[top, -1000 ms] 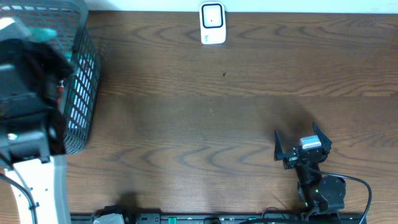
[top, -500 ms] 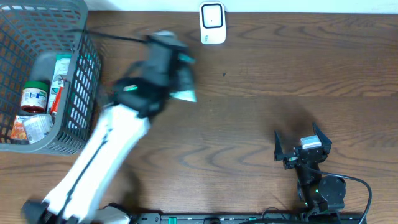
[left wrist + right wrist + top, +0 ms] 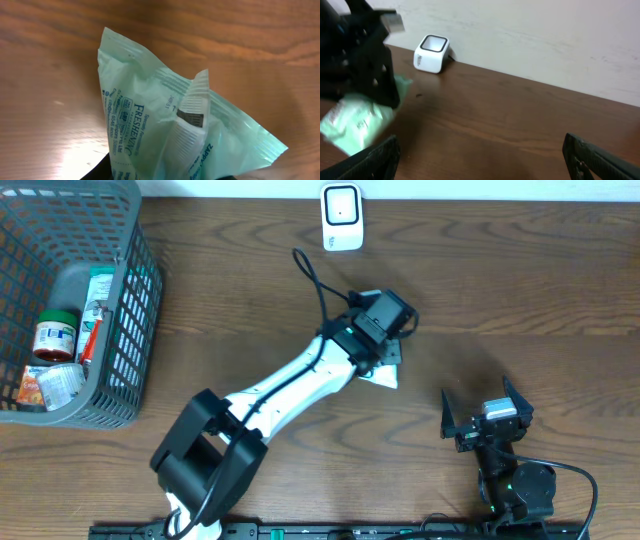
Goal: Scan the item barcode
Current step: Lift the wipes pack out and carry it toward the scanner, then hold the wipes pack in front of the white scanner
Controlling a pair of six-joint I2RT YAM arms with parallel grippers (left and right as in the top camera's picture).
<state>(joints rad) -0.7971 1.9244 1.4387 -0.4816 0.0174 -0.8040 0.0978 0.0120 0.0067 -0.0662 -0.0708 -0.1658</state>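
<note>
Left claw: we see it closed to a narrow gap on a mint-green packet, pinching the packet's lower edge; only the dark tips of the fingers show in the left wrist view. The packet sticks out beyond the claw over the middle of the desk; we cannot tell whether it touches the wood. In the left wrist view its long axis runs from upper left to lower right, the crimped back seam faces the camera, and the print runs along the seam. A small dark patch sits on the seam fold; we cannot read it. The white scanner stands at the far desk edge, well apart from the packet. Right claw: jaws spread wide, holding nothing, near the front edge.
</note>
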